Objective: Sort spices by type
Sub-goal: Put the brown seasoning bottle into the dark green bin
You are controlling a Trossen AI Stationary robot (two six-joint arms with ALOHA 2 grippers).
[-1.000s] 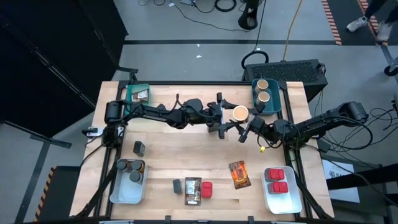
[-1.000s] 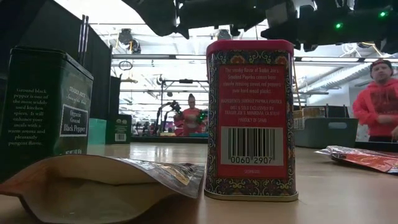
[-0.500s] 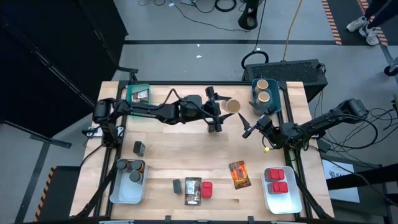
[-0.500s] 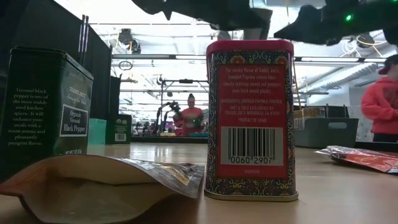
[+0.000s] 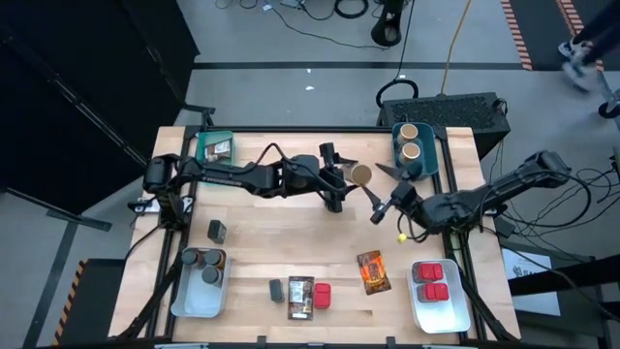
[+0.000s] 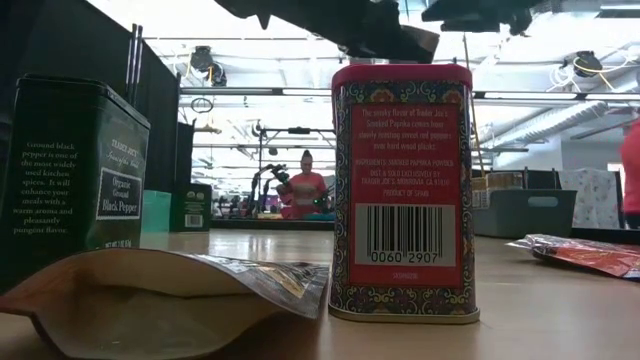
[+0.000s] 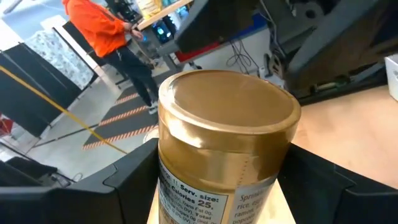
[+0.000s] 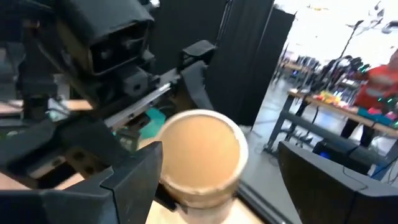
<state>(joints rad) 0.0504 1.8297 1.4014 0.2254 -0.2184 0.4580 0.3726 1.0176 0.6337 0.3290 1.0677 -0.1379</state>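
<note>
A tan round spice cylinder [image 5: 362, 174] hangs above the middle of the table with my left gripper [image 5: 351, 175] shut on it. The left wrist view shows its top end [image 7: 227, 106] and printed label [image 7: 199, 202]. My right gripper [image 5: 380, 194] stands open just right of the cylinder. Its fingers [image 8: 130, 177] are apart on either side of the cylinder's top end [image 8: 202, 152], without touching it. Other spices stand on the table and in bins: red tins, dark tins and jars, and printed packets. My left gripper pinches the tan cylinder's round side wall [image 7: 163, 186] between its two fingers [image 7: 124, 186], with the top end sticking out past them. The fingers come nearly level from the table's left and lie across the cylinder. It is lifted clear, its top toward the table's right edge.
A teal bin [image 5: 427, 155] at the far right holds two tan cylinders, and a teal bin [image 5: 201, 147] at the far left a packet. White bins hold dark jars [image 5: 201, 264] near left and red tins [image 5: 433, 281] near right. A packet [image 5: 373, 271], a dark tin [image 5: 217, 231] and a red tin [image 6: 403, 190] stand loose.
My right gripper has risen. My left gripper has tipped up and rolled with the cylinder, which has gone from top-up to leaning with its top up and toward the right, and has shifted slightly toward the table's left.
</note>
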